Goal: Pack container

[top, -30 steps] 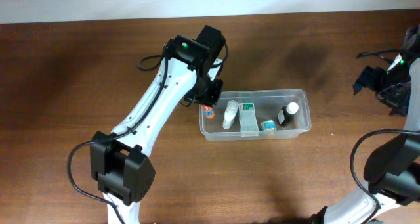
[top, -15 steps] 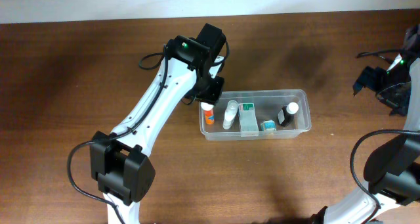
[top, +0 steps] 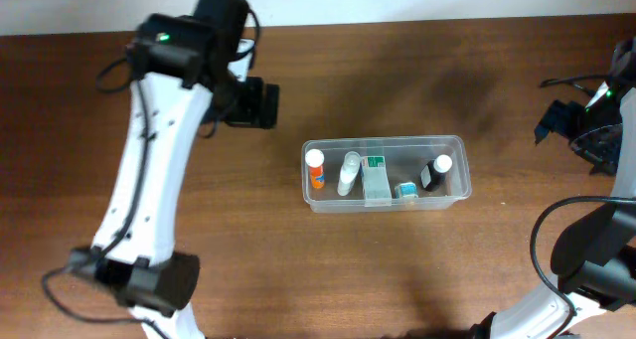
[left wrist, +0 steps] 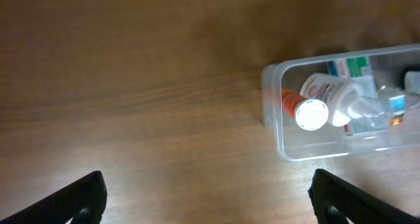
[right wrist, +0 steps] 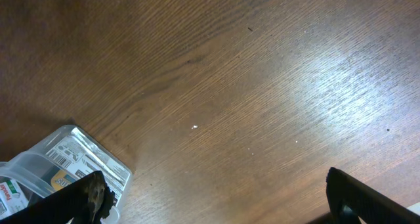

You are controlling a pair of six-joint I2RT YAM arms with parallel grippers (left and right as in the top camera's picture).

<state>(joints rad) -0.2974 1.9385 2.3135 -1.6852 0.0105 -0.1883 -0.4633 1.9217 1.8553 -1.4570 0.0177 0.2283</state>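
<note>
The container [top: 384, 140], a clear plastic tub, lies right of the table's centre. Inside it stand an orange bottle with a white cap [top: 315, 168], a white bottle [top: 348, 173], a green-and-white box [top: 375, 177] and a black bottle with a white cap [top: 435, 172]. My left gripper [top: 260, 103] hangs open up and to the left of the tub, apart from it and holding nothing. In the left wrist view the left gripper [left wrist: 209, 201] spans bare wood, with the container [left wrist: 274, 112] and orange bottle [left wrist: 308, 112] at the right. My right gripper [right wrist: 220, 198] is open and empty over wood, beside the container's corner [right wrist: 98, 159].
The brown wooden table [top: 417, 269] runs to a pale wall at the far edge. My right arm [top: 586, 259] curves up the right side, with cables near its wrist. My left arm [top: 149, 180] crosses the table's left half.
My left gripper opened and let go of the orange bottle, which now stands in the tub's left end. The left arm then swung away up and to the left. The right arm stayed still.
</note>
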